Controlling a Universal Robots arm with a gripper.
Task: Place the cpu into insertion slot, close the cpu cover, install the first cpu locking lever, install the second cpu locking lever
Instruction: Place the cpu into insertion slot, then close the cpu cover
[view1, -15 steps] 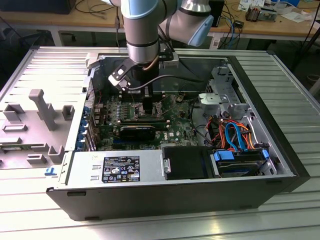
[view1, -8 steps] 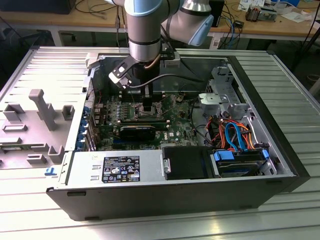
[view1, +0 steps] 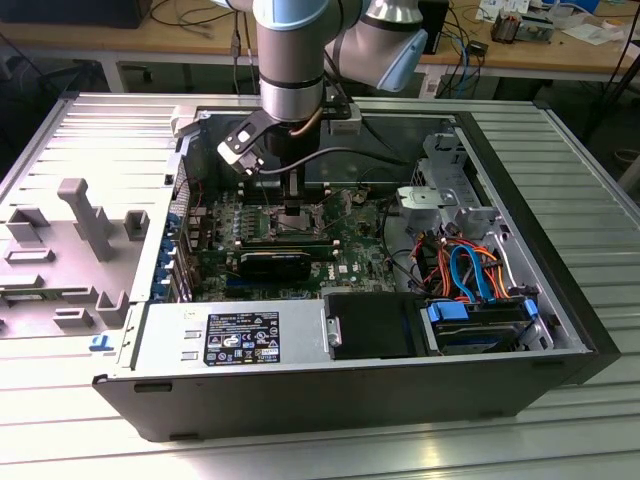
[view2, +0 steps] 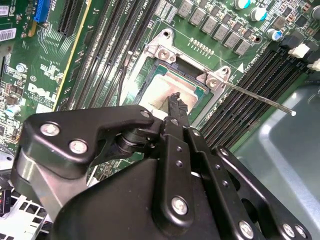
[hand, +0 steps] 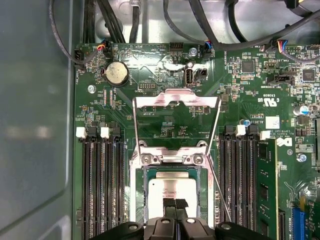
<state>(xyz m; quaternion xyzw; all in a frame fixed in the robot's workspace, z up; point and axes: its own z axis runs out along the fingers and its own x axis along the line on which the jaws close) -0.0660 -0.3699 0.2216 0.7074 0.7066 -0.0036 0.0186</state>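
Robotics / electronics lab bench
Opened desktop computer case on ribbed metal table, robot arm above it, grey fixture block beside, wooden workbench behind with loose cables

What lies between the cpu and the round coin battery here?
In the first wrist view, the cpu cover, swung open, lies between the cpu and the coin battery, with green board showing through its window.

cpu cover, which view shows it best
First wrist view: the cpu cover is flipped open, whole frame and window plain. Exterior view: too small to tell. Second wrist view: I cannot make it out.
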